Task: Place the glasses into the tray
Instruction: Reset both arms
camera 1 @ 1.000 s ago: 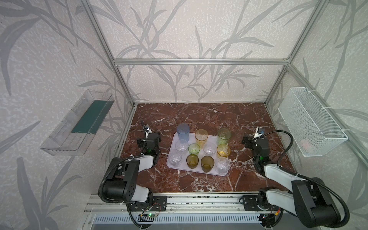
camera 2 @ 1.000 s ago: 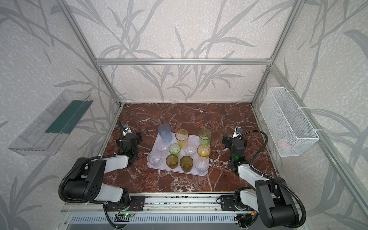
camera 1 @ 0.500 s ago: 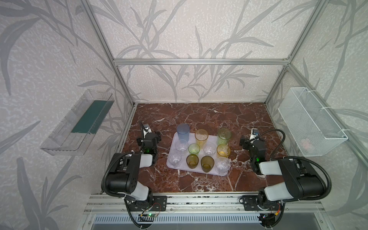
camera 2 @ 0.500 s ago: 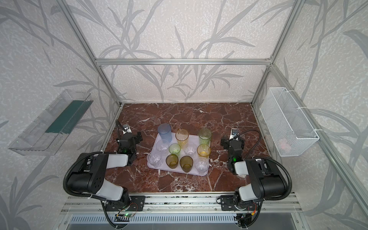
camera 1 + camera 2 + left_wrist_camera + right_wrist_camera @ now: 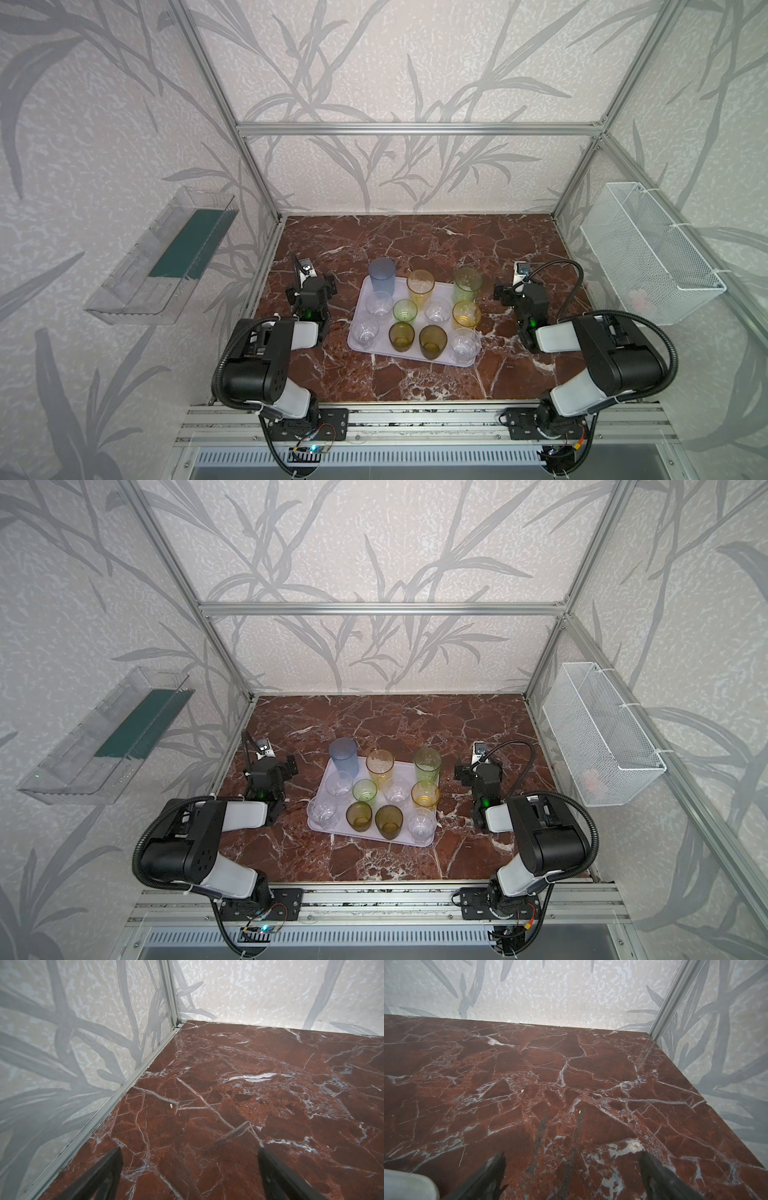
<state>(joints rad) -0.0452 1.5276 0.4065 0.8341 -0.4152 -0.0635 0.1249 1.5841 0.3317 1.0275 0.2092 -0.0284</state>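
Observation:
The pale lavender tray (image 5: pixel 441 287) (image 5: pixel 376 837) lies mid-table in both top views. Several glasses stand upright in it: tall grey-blue (image 5: pixel 382 275), tall yellow (image 5: pixel 420 286) and tall pale-green (image 5: pixel 468 283) at the back, then short green (image 5: pixel 404 311), short yellow (image 5: pixel 466 314), two amber ones (image 5: pixel 401 336) and clear ones (image 5: pixel 379 302). My left gripper (image 5: pixel 311 287) (image 5: pixel 190 1151) sits left of the tray, open over bare marble. My right gripper (image 5: pixel 519 291) (image 5: pixel 572 1155) sits right of the tray, open too, with nothing between its fingers.
A clear plastic shelf (image 5: pixel 166 257) hangs on the left wall. A white wire basket (image 5: pixel 648 253) hangs on the right wall. Aluminium posts frame the red marble table (image 5: pixel 415 237), whose back half is bare. A pale blurred edge (image 5: pixel 406 1186) shows in the right wrist view.
Both arms have dipped a little, the right one more. The grippers have stayed beside the tray and open. The glasses have not moved.

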